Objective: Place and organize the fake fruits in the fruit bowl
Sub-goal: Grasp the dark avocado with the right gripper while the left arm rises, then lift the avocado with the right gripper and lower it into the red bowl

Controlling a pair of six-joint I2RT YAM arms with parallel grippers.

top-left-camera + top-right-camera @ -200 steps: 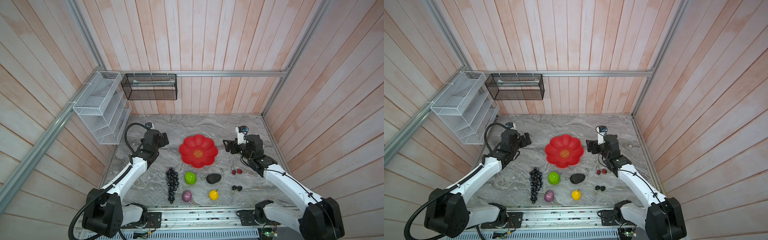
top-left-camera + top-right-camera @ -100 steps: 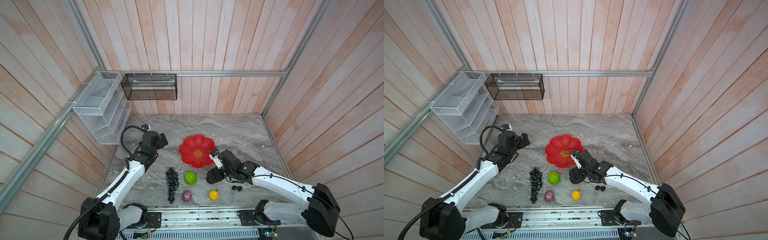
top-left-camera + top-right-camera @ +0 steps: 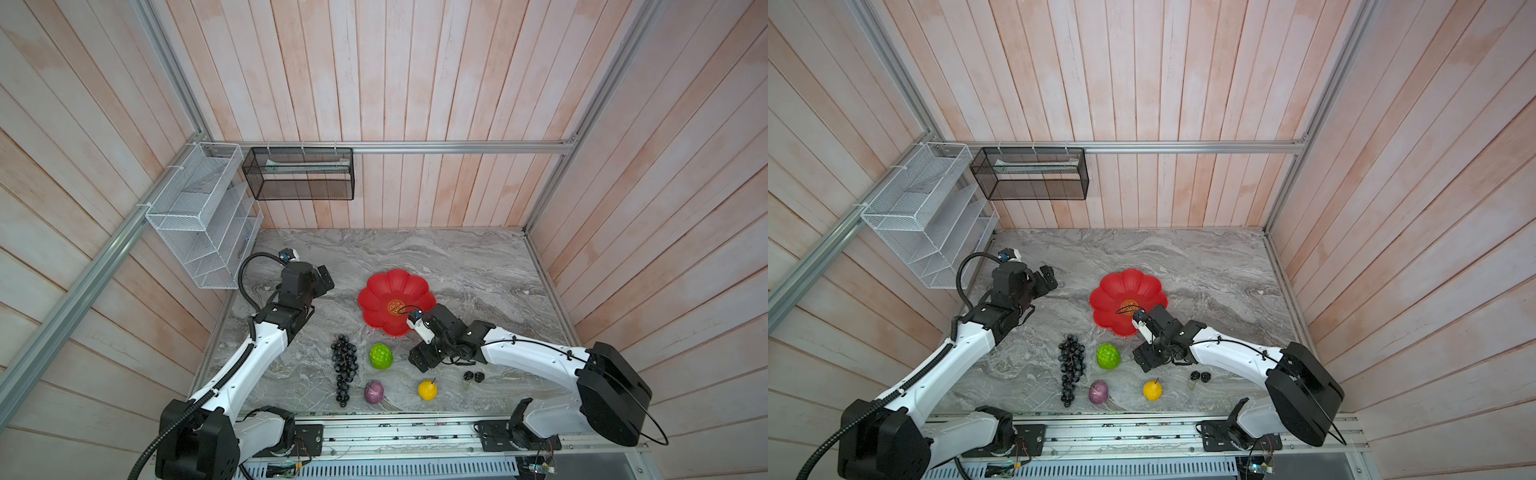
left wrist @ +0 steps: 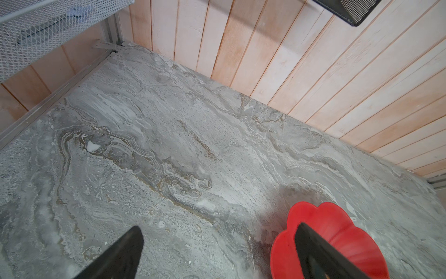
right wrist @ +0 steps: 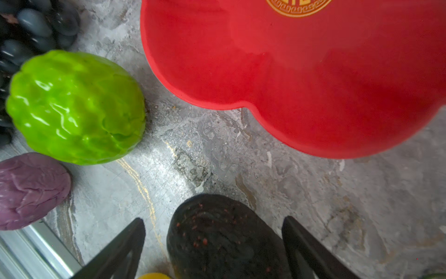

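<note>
While the left pincer [image 4: 218,228] gapes, the right pincer [image 5: 213,219] straddles the black avocado [image 5: 224,244], unclenched.

No words, numbers or brand names can be read anywhere. The one sign is a round gold emblem [image 3: 394,306] at the centre of the red fruit bowl [image 3: 384,286]; its inner figure is too small to read.
</note>
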